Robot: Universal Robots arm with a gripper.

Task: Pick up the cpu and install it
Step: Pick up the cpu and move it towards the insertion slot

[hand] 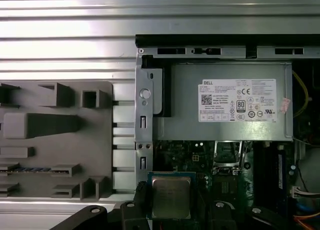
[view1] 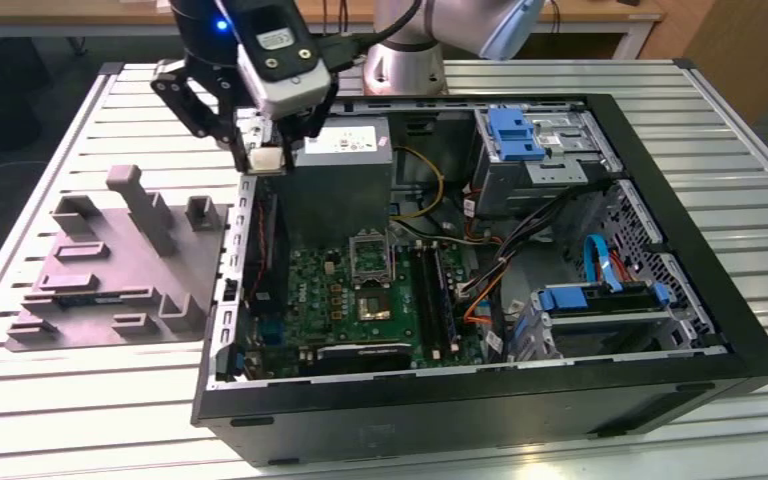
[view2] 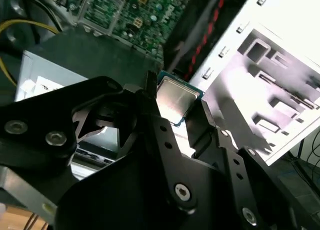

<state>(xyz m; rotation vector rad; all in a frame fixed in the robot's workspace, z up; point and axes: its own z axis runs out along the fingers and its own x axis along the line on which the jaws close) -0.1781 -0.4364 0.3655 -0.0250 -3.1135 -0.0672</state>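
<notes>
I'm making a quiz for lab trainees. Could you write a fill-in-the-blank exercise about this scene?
1. The gripper is ____ on the cpu.
2. The grey fixture lies to the exterior view's ____ of the computer case.
3. The motherboard inside the case is coloured ____.
Missing words: shut; left; green.

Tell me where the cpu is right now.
The cpu is clamped in the gripper toward the exterior view's left, above the computer case side wall, between the grey fixture and the power supply.
</notes>
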